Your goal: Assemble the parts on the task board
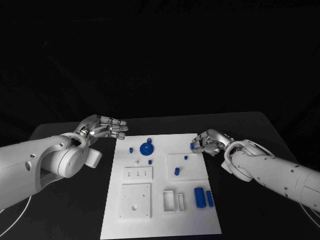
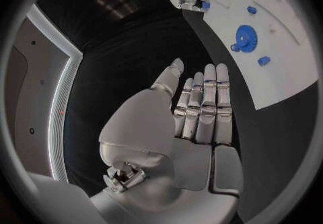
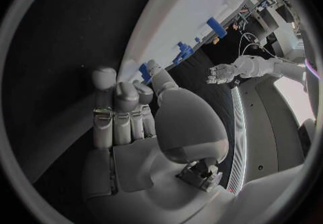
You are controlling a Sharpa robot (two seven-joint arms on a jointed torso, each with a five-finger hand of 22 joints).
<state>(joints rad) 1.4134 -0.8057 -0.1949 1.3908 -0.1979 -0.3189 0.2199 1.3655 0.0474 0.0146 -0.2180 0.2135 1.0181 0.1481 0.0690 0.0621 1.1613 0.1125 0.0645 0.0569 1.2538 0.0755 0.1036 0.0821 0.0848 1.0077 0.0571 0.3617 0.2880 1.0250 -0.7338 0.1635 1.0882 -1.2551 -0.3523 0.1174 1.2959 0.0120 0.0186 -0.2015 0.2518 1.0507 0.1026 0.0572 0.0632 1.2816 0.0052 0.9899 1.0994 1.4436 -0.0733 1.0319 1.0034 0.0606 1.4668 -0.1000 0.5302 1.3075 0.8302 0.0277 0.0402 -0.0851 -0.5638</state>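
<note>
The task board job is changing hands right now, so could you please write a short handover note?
Left robot hand: holds nothing, over the table beside the task board's far left corner.
Right robot hand: at the board's right edge, fingertips on a small blue part; a firm hold cannot be confirmed.
On the board: blue gear, blue pegs, two blue cylinders.
Done: cannot tell. Left: the loose parts.

Task board (image 1: 160, 220) mid-table, parts (image 1: 202, 197) on it, between left robot hand (image 1: 106, 127) and right robot hand (image 1: 206, 143).
</note>
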